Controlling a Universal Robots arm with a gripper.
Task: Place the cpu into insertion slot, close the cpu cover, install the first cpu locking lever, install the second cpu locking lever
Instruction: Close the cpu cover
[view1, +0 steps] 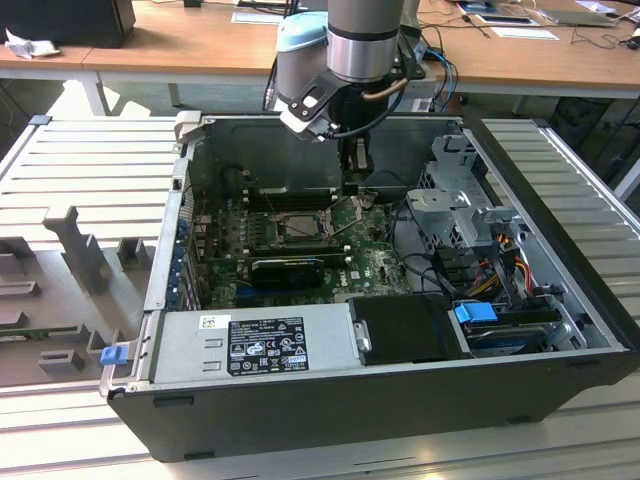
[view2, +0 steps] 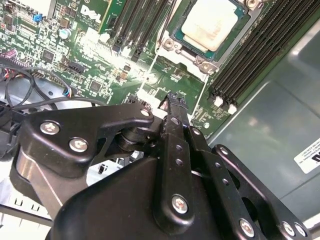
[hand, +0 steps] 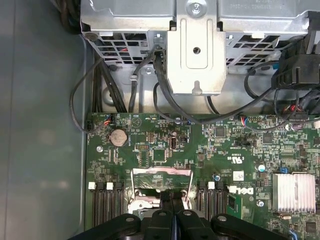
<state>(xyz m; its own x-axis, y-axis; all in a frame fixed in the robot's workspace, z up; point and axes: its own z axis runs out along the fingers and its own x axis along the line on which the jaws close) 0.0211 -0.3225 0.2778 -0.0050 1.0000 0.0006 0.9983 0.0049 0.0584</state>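
Cpu (view2: 207, 25) seated in insertion slot (view1: 300, 226). Flat square chip, pale beige-silver metal face, narrow green border round it. Cpu cover (view2: 182, 51), thin silvery frame, stands swung up open; chip face lies uncovered. Gripper (view2: 175, 100) hangs just beside insertion slot, on exterior view's right of it, low over green board (hand: 225, 150). Claw clenched: both black fingers pressed together, nothing seen between them. Long black memory slots (view2: 250, 50) run along two opposite sides of insertion slot.
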